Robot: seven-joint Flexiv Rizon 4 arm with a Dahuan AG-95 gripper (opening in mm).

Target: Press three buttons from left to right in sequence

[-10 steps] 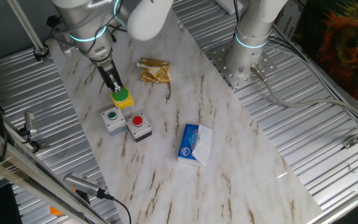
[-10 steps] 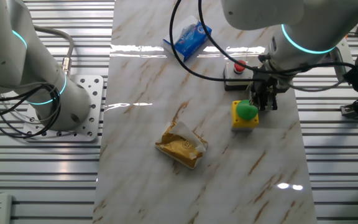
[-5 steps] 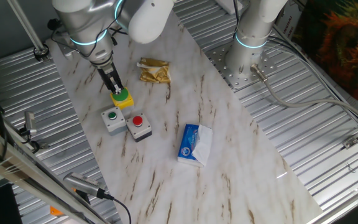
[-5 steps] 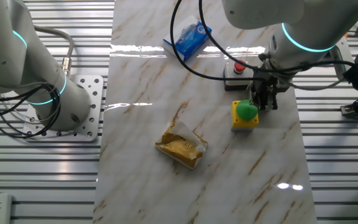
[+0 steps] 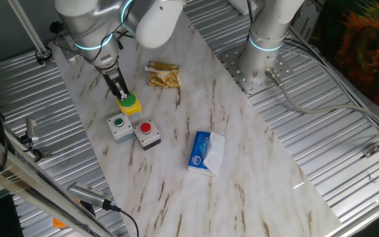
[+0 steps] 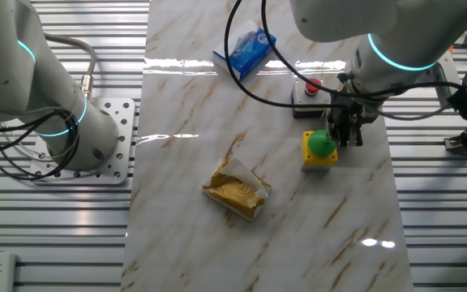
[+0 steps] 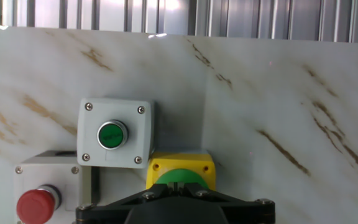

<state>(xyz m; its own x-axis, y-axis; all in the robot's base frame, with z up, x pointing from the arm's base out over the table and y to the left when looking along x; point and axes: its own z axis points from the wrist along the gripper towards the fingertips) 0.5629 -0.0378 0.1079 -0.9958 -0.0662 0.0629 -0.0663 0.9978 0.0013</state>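
A: What could go wrong from here?

B: The gripper (image 5: 123,96) is poised at the big green dome on the yellow box (image 5: 129,103), apparently on its edge rather than its centre. If it is driven down off-centre, the dome could be glanced instead of depressed, and the light box could be tipped or slid across the white marble-patterned counter (image 5: 242,171). The small green button on the grey box (image 5: 118,123) sits just beside it, so a shoved yellow box could be knocked into it and the row disturbed.

A: Are the jaws wide or narrow?

B: Narrow; the jaws are closed, and the fingertips are shown pressed together in the hand view.

A: How are the task's things laid out?

B: In the hand view the yellow box (image 7: 180,171) is seen at 6 o'clock, the grey box with the small green button (image 7: 112,134) at 9 o'clock, and the red button on the grey box (image 7: 36,203) at 8 o'clock. All three are upright, clustered and nearly touching.
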